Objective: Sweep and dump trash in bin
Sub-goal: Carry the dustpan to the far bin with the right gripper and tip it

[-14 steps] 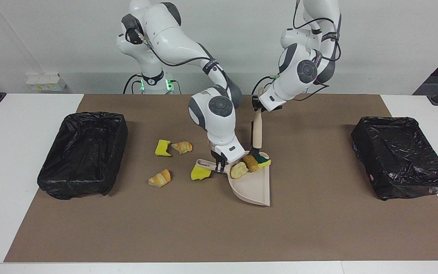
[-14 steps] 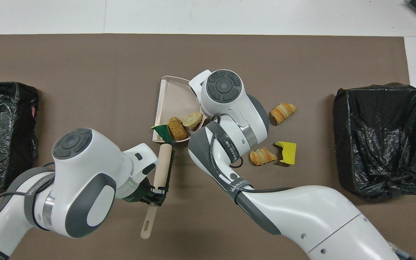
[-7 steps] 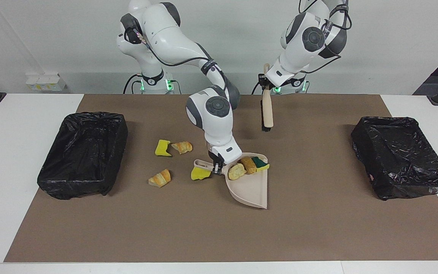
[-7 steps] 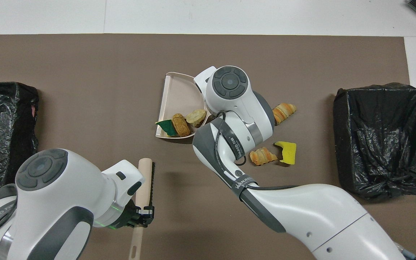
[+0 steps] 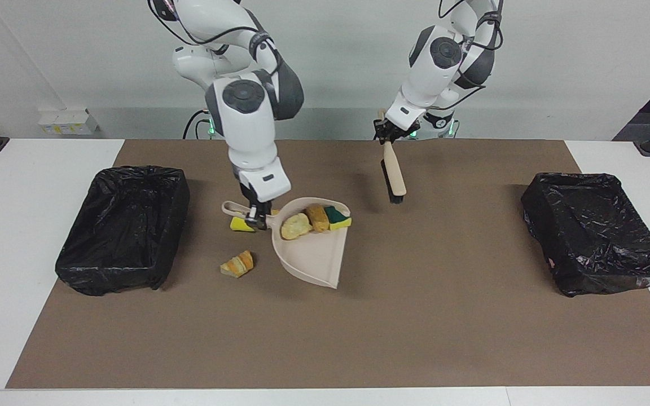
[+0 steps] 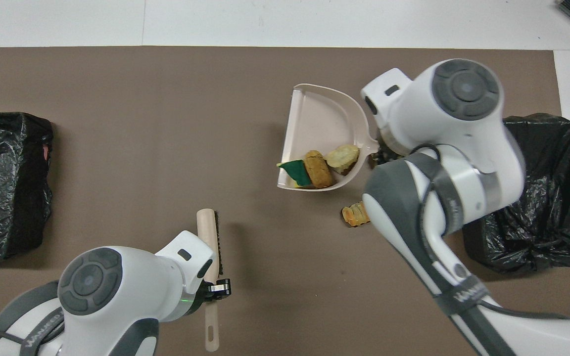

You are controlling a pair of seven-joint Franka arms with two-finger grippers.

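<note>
Since a second ago I am lifting the dustpan (image 5: 311, 254) off the mat and carrying it toward the right arm's end of the table; the brush (image 5: 392, 172) has pulled back from the pan toward the robots.

My right gripper (image 5: 255, 216) is clamped on the dustpan's handle, holding the pan in the air over the brown mat (image 5: 359, 338). Three pieces of trash are riding along the robots' side of the pan: a pale bread piece (image 5: 295, 225), a brown bread piece (image 5: 318, 217), and a yellow sponge bit with a green face (image 5: 337, 217).

My left gripper (image 5: 386, 131) is holding the brush handle, bristle end hanging down over the mat at about 1 o'clock from the pan in the facing view.

Writing: "WANEED" is showing on my right arm's band in the overhead view; the rest is not readable.

Left on the mat: a striped bread piece (image 5: 238, 264) at about 8 o'clock from the pan, and a yellow sponge bit (image 5: 240, 224) partly hidden under my right gripper. In the overhead view my right arm is covering much of the black-lined bin (image 5: 124, 225) at its end. The other bin (image 5: 596, 237) is sitting at the left arm's end.
</note>
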